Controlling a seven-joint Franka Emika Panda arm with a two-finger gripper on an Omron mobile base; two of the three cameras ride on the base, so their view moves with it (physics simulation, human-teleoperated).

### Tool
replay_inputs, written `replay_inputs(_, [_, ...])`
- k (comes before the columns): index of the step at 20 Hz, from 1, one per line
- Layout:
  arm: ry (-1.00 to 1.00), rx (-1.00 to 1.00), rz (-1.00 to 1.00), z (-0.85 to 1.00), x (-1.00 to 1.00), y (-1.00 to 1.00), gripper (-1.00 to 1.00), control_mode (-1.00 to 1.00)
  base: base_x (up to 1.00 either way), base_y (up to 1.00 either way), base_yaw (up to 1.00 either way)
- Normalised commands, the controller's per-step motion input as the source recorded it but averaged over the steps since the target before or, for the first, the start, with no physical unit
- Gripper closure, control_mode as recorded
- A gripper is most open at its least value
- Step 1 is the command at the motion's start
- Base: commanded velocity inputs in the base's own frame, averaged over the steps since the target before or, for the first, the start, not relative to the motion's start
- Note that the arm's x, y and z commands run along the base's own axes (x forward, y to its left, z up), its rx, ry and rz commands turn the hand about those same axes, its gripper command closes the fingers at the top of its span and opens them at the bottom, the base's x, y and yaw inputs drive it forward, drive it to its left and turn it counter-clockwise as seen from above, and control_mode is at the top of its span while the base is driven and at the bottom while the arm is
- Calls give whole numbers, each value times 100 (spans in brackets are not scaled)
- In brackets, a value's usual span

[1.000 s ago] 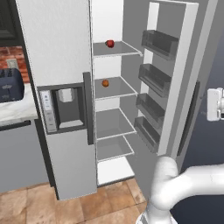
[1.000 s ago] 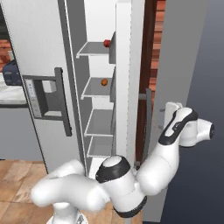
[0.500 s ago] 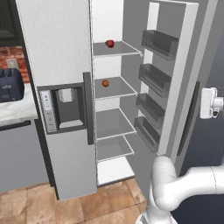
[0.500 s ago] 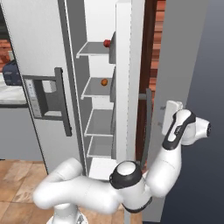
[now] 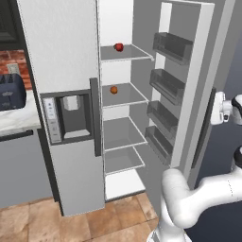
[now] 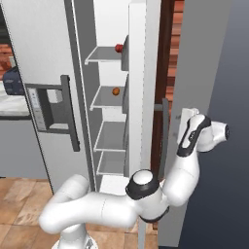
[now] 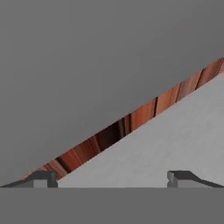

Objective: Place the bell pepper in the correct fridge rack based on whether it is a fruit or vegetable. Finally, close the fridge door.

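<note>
Bell pepper (image 5: 118,47) sits on the fridge rack (image 5: 126,53), top shelf, w/ a small orange fruit (image 5: 113,89) one shelf below. Fridge door (image 5: 208,71) hangs wide open, dark bins (image 5: 171,46) facing in. Tool (image 7: 112,177) is by the door's outer face near the bar handle (image 6: 165,131), jaws spread wide, holding nothing.

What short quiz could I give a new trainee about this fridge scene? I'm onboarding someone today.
1. True or false: the bell pepper lies on the top fridge rack.
2. The gripper is: A) open and empty, B) shut on the pepper, C) shut on the handle.
3. Fill in: the fridge door stands ___.

Key: 1 true; 2 A; 3 open. The orange fruit sits one shelf lower.
</note>
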Motion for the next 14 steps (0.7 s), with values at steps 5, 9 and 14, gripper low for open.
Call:
replay_inputs(5, [21, 0, 19, -50, -39, 60, -100, -100, 0, 0, 0])
replay_inputs(9, [4, -1, 25, -95, -85, 99, -100, -100, 0, 0, 0])
replay_inputs(14, [0, -2, 26, -85, -54, 100, -100, -100, 0, 0, 0])
